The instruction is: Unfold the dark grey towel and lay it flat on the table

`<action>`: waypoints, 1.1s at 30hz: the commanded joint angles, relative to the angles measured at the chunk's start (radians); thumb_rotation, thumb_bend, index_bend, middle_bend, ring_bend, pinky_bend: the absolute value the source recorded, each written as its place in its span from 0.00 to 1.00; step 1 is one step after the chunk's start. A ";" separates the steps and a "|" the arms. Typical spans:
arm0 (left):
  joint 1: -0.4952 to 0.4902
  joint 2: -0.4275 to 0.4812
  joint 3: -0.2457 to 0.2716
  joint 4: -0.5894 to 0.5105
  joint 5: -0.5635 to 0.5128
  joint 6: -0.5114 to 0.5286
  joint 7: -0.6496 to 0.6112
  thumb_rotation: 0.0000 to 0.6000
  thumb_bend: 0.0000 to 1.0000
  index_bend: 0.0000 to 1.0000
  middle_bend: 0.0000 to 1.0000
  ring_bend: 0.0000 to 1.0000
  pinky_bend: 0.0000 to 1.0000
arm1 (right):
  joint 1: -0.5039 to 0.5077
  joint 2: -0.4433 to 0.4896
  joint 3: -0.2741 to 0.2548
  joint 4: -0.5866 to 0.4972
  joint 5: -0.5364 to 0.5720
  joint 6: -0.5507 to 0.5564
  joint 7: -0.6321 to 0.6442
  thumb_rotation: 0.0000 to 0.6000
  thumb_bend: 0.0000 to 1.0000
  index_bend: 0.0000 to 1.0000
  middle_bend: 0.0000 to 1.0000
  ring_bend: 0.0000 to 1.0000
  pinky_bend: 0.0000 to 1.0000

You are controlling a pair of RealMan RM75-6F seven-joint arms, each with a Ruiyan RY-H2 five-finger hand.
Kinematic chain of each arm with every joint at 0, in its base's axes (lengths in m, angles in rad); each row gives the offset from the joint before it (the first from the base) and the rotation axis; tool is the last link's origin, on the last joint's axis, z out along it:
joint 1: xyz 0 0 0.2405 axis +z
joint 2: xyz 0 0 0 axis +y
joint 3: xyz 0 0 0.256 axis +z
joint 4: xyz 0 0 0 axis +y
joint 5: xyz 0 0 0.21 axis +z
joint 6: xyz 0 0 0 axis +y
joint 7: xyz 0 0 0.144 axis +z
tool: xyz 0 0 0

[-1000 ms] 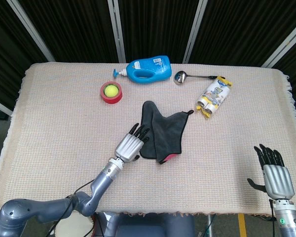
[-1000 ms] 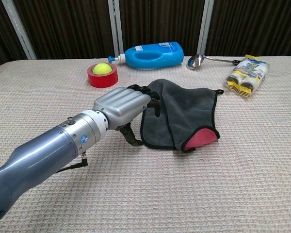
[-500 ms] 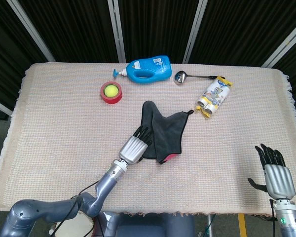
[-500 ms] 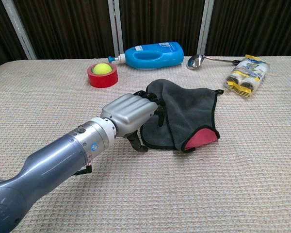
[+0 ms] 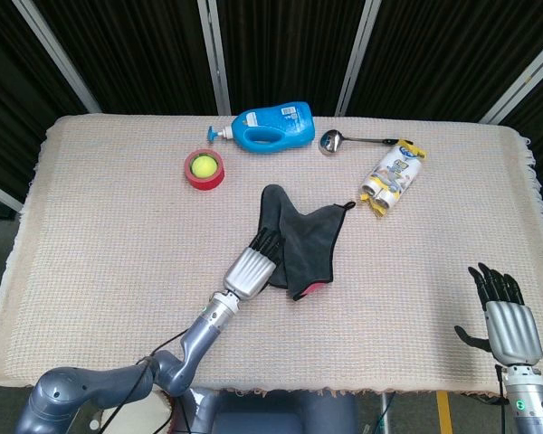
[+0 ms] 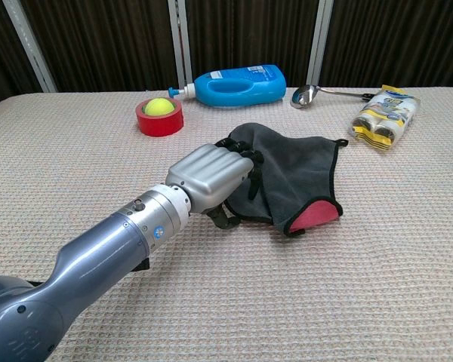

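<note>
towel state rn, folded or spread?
Still folded. The dark grey towel lies doubled over in overlapping layers, with a red inner corner peeking out at its near edge. The left hand rests on its left edge.

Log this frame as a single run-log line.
left hand: fingers on dark grey towel near edge, grasp unclear | towel: folded, red corner showing | right hand: open, idle, apart

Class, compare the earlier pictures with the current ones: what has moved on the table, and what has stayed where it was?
The left hand has slid rightward onto the dark grey towel, its fingers now lying over the towel's left edge. Whether it grips the cloth cannot be told. The towel remains folded in place. The right hand, blue bottle, tennis ball and ladle have not moved.
</note>
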 commanded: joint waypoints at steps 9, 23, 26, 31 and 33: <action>0.011 -0.003 0.016 0.010 0.012 0.004 -0.030 1.00 0.41 0.46 0.11 0.00 0.03 | -0.002 0.004 -0.001 -0.002 0.000 0.003 0.003 1.00 0.24 0.00 0.00 0.00 0.04; 0.018 0.027 0.021 -0.018 0.027 0.016 -0.035 1.00 0.38 0.58 0.13 0.00 0.03 | -0.003 0.004 -0.002 -0.004 -0.002 0.005 -0.001 1.00 0.24 0.00 0.00 0.00 0.04; 0.019 0.023 0.016 -0.012 0.020 0.014 -0.033 1.00 0.38 0.62 0.15 0.00 0.03 | -0.004 0.004 -0.003 -0.004 -0.003 0.006 -0.002 1.00 0.24 0.00 0.00 0.00 0.04; 0.018 0.017 0.013 -0.002 0.017 0.013 -0.030 1.00 0.38 0.66 0.17 0.00 0.03 | -0.004 0.003 -0.002 -0.005 -0.001 0.006 -0.002 1.00 0.24 0.00 0.00 0.00 0.04; 0.018 0.016 0.011 0.000 0.017 0.014 -0.033 1.00 0.38 0.67 0.18 0.00 0.03 | -0.003 0.003 -0.002 -0.004 0.000 0.005 -0.002 1.00 0.24 0.00 0.00 0.00 0.04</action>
